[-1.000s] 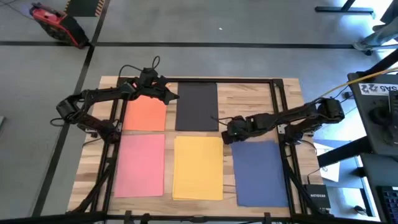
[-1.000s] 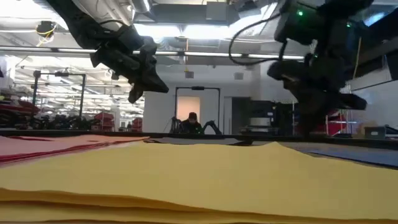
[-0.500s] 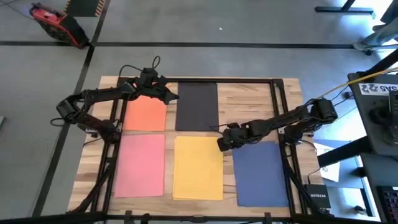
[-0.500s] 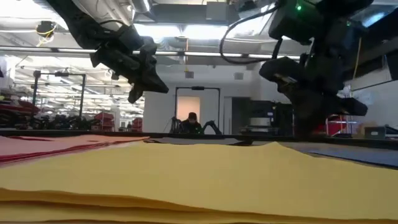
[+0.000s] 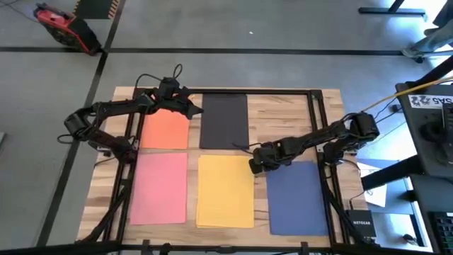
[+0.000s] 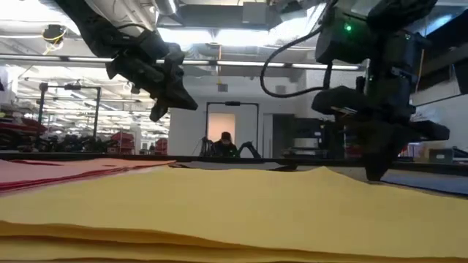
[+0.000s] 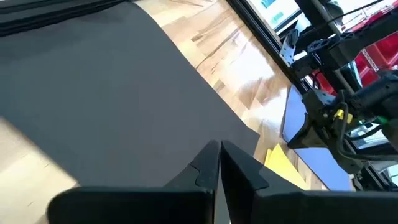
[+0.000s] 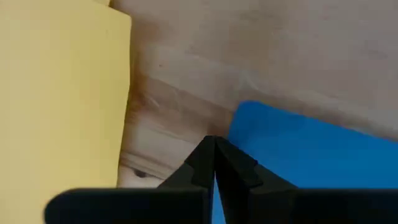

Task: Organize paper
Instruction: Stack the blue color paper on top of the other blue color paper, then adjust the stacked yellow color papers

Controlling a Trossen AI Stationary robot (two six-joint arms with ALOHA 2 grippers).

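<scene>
overhead view, table-level view, two close wrist views

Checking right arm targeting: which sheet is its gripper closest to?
The blue sheet: the right gripper is at its far left corner, closer than the yellow sheet across a wood gap.

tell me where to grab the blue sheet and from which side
Judging by its pose, take the blue sheet at its far corner next to the yellow sheet, coming from above. It lies flat on the table, so only an edge or corner gives purchase. That corner borders bare wood, and the right hand, shut, hangs right there. The left hand is off over the black sheet.
</scene>
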